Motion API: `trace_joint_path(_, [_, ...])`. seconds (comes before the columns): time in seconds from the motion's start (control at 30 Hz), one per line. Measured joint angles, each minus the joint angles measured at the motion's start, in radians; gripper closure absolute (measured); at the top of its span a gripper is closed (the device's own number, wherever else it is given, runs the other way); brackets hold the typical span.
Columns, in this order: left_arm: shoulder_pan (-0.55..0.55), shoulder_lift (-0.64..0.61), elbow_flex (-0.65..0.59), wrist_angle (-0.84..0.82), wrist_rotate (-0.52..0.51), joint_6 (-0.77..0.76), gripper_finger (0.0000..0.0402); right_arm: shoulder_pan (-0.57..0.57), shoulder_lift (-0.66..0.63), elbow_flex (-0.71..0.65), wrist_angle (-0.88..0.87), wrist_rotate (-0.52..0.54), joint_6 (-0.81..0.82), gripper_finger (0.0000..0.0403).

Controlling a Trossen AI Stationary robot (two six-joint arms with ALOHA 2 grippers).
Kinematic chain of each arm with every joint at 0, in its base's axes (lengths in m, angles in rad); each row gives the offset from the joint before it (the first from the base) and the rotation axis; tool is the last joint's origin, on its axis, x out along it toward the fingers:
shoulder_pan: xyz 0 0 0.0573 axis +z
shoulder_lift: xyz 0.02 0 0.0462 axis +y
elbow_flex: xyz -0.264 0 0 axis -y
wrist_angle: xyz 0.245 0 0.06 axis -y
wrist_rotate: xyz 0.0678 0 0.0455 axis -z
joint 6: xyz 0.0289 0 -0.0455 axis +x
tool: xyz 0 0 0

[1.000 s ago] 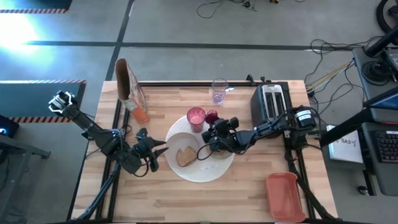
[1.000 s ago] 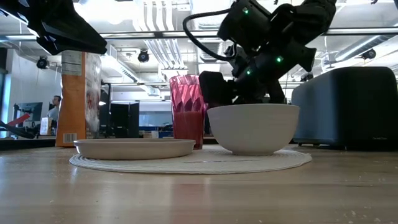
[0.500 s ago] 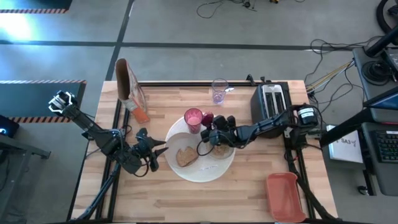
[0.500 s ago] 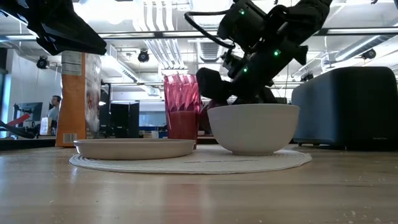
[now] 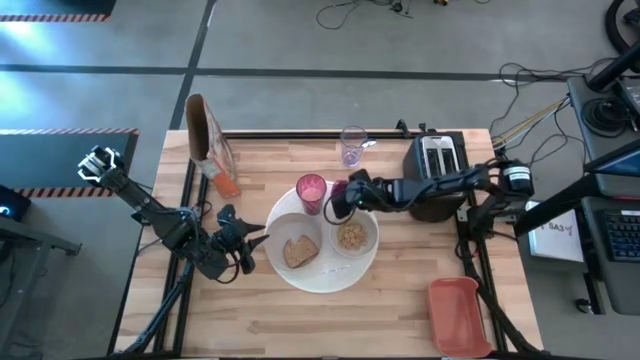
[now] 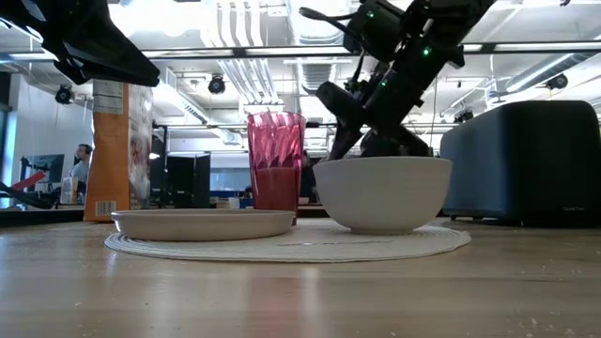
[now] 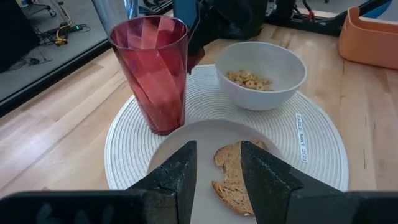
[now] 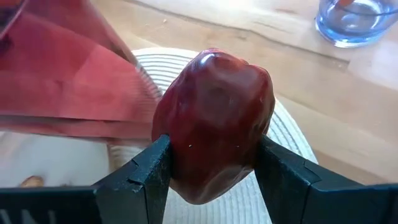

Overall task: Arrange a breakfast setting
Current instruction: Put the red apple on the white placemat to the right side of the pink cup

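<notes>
A round white woven mat (image 5: 322,278) carries a small white plate (image 5: 290,228) with toast (image 5: 299,250), a white bowl (image 5: 353,236) of cereal (image 7: 245,79) and a pink cup (image 5: 313,190). My right gripper (image 5: 339,198) is shut on a small red fruit (image 8: 214,112) between cup and bowl. My left gripper (image 5: 258,238) hovers open and empty at the plate's left, its fingers (image 7: 180,180) framing the toast in the left wrist view. A clear purplish glass (image 5: 352,146) stands at the far edge. A spoon shows at the clear glass. My right gripper pinches the red fruit between its two fingers, one on each opposite side (image 8: 169,155). The fingers come from the table's right, slanting down. The fruit sits over the mat's far part; it is held up clear of the mat.
A cereal box (image 5: 206,135) stands at the far left. A black toaster (image 5: 435,165) stands at the far right, close to my right arm. An orange tray (image 5: 458,315) lies at the near right. Bare wood lies along the near edge.
My right gripper already held the red fruit and has turned with it, its fingers staying nearly in place. Its arm has drawn back toward the toaster. The bowl's cereal is now uncovered.
</notes>
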Motion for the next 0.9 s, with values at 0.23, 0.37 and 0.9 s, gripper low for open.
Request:
trace_joint_path(0.23, [0.000,0.000,0.000,-0.004,-0.006,0.000,0.0294,-0.020,0.011,0.000,-0.052,-0.073,0.018,0.0216])
trace_joint_path(0.37, [0.000,0.000,0.000,-0.007,-0.006,0.000,0.0294,-0.018,0.017,0.000,-0.051,-0.101,0.039,0.0216])
trace_joint_path(0.9, [0.000,0.000,0.000,-0.006,-0.006,-0.002,0.0294,-0.019,0.020,0.000,-0.029,-0.157,0.051,0.0216])
